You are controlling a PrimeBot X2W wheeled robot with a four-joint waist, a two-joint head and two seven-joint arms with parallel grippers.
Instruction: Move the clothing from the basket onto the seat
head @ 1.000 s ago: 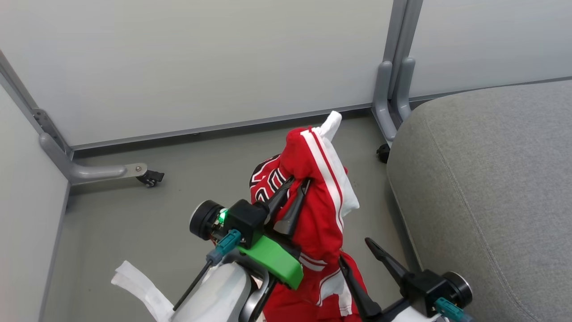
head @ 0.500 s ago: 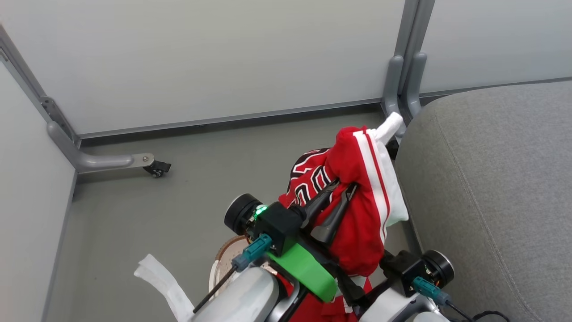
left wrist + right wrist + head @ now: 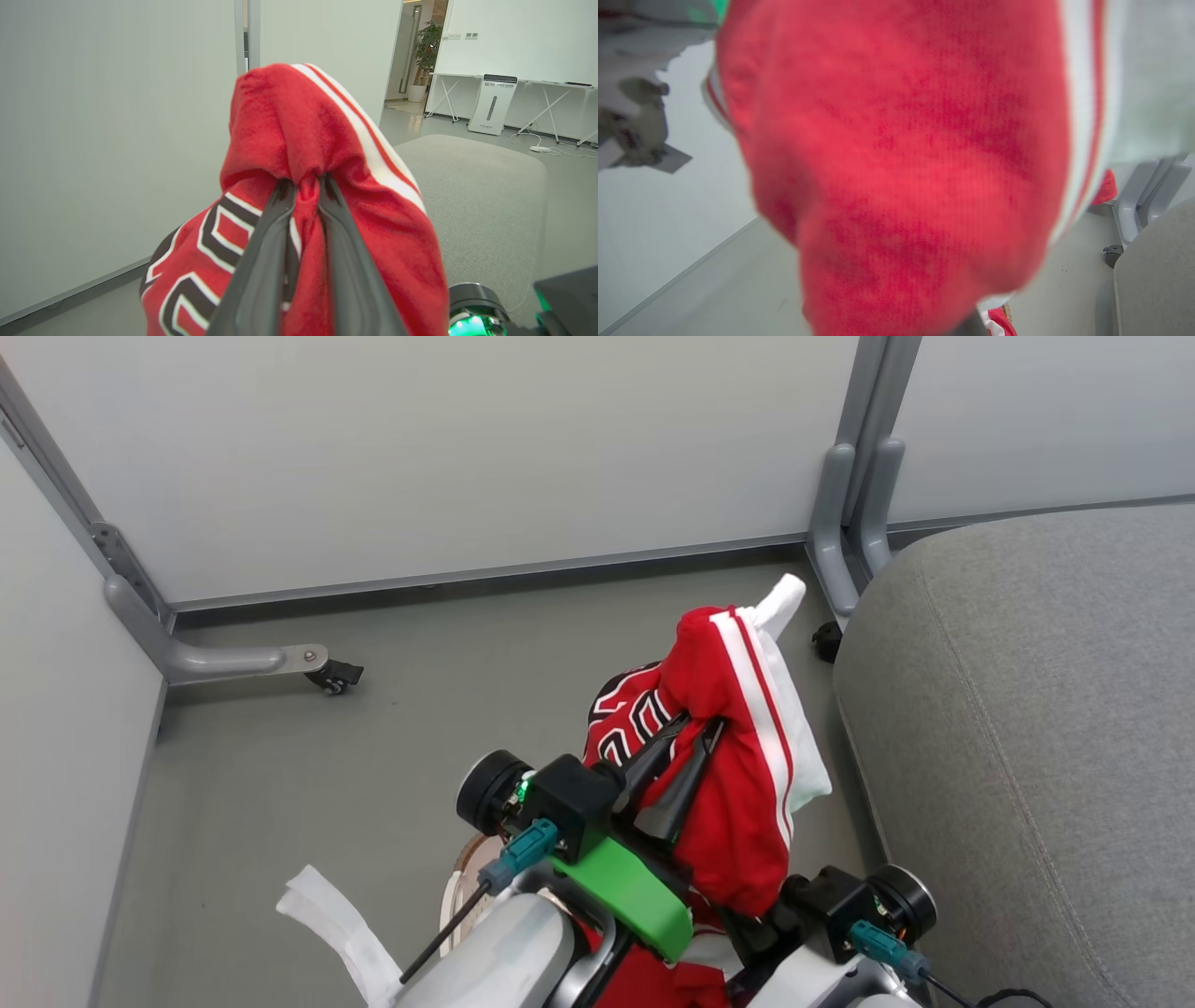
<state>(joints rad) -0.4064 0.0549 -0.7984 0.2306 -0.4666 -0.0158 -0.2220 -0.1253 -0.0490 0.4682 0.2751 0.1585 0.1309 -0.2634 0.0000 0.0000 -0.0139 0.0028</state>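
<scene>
Firmly pinched, the clothing [image 3: 738,803] drapes over the left gripper [image 3: 702,721].

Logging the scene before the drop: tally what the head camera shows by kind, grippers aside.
Red garments: 1, the striped jersey, bunched at the shut left gripper
Grey seat: 1
Basket: 1, only a sliver of its brown rim
Black casters: 2
Total: 5

Left forearm [image 3: 504,952] raised from lower centre | left gripper [image 3: 700,726] pinched tight on the clothing [image 3: 747,793], fingers angled up and right | right gripper [image 3: 817,901] low beside it, fingers buried under cloth, grip unclear
</scene>
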